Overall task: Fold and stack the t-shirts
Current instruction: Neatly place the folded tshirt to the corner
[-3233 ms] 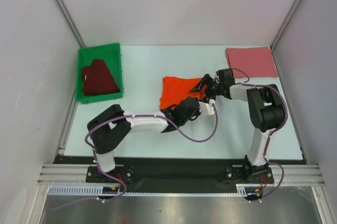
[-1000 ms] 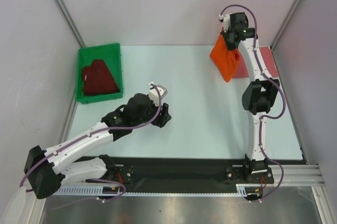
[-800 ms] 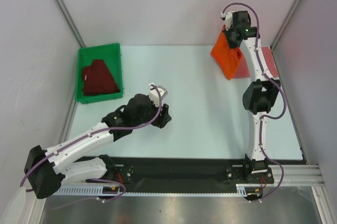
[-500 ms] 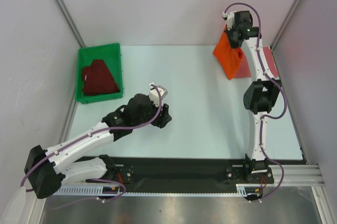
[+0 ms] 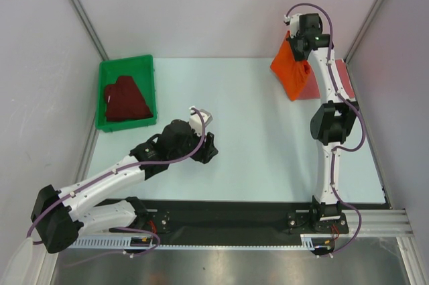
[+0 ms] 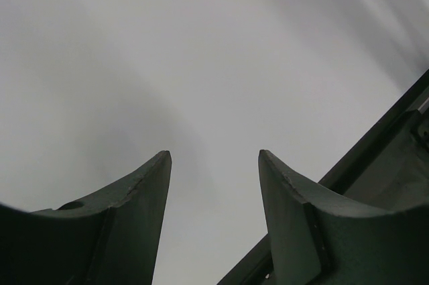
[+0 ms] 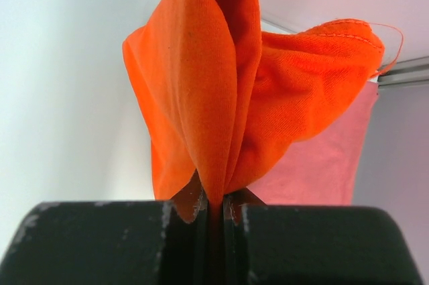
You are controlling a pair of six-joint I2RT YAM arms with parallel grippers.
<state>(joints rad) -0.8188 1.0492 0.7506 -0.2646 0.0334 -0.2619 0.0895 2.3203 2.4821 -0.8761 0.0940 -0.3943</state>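
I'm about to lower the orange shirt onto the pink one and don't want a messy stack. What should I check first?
1. Right gripper shut on the orange t-shirt: ok.
2. Orange t-shirt neatly folded: not ok, it hangs bunched.
3. Orange t-shirt centred over the pink t-shirt: not ok, it hangs too far left.
4. Pink t-shirt lying flat: ok where visible.
5. Left gripper open, empty, away from the stack: ok.
6. Maroon t-shirt stacked: not ok, it lies in the green bin.
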